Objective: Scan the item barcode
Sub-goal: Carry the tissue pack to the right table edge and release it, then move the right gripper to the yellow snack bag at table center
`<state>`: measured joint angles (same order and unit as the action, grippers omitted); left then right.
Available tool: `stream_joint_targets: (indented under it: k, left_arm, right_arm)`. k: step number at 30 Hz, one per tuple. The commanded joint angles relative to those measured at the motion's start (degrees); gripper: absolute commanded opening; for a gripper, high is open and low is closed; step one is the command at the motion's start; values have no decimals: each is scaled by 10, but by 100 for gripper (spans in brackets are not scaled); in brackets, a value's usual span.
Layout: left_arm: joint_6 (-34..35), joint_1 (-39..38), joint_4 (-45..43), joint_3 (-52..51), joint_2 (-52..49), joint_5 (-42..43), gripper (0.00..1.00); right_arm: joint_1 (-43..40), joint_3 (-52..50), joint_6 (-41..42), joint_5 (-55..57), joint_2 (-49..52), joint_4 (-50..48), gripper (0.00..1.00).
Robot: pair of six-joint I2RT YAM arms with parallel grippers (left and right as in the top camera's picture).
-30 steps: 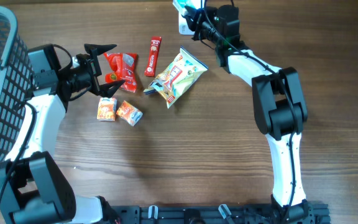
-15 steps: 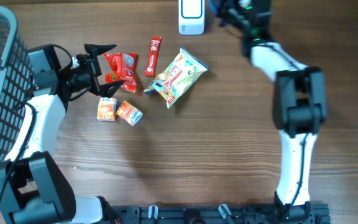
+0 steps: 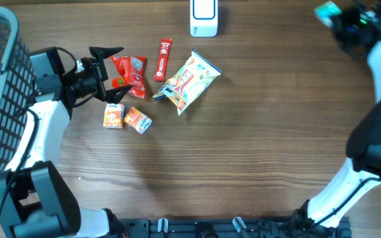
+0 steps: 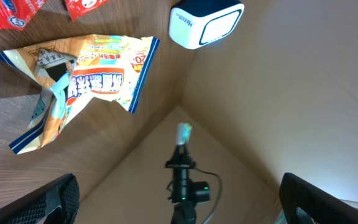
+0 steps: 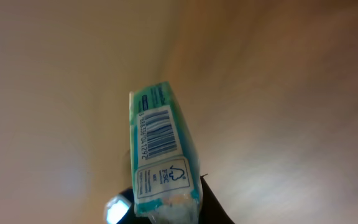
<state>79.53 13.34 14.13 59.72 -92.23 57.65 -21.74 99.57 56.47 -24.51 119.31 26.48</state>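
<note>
left jaws wide, empty | right jaws pinching flat glossy teal barcoded packet (image 5: 163, 149)

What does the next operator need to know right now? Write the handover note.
Left gripper: open, hovering at the red packets, holding nothing.
Right gripper: shut on the teal packet, raised at far right, away from the scanner; its barcode faces the wrist camera.
Done: a second ago that packet was at the scanner; whether it read cannot be told.
Left: snack bag, red stick, two orange boxes and the red packets lie on the table, to scan.
</note>
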Motion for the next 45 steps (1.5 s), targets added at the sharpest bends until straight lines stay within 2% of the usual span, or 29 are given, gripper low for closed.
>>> stream_joint_targets:
  k: [1, 8, 16, 17, 19, 20, 23, 29, 31, 35, 41, 45]
  left_arm:
    - [-14, -1, -1, 3, 11, -3, 100]
    - [-14, -1, -1, 3, 11, -7, 100]
    - [-14, -1, 4, 3, 11, -7, 100]
    - [-14, -1, 4, 3, 11, -7, 100]
    - [-14, -1, 4, 3, 11, -7, 100]
    - [-14, -1, 4, 3, 11, -7, 100]
    - [-14, -1, 5, 3, 11, -7, 100]
    - [-14, -1, 5, 3, 11, -7, 100]
    - [-14, -1, 5, 3, 11, -7, 100]
    - [-14, -1, 5, 3, 11, -7, 100]
    - [-14, -1, 5, 3, 11, -7, 100]
    - [-95, -1, 5, 3, 11, -7, 100]
  right_arm:
    - [-58, -2, -117, 127, 2, 62, 4]
    - [-114, -7, -162, 214, 4, 103, 4]
    - [-120, -9, -190, 304, 5, 121, 4]
    - [-120, -11, -190, 309, 5, 120, 9]
    - [-120, -16, -190, 312, 5, 116, 27]
    - [-120, -17, -191, 311, 5, 115, 48]
    - [-120, -17, -224, 311, 5, 113, 52]
    - [-120, -8, -287, 312, 5, 123, 76]
    - [-120, -1, -294, 315, 3, 134, 80]
    - [-120, 12, -293, 313, -3, 153, 81]
    - [-114, 23, -334, 206, -67, 146, 82]
    - [-92, 23, -347, 109, -155, 145, 84]
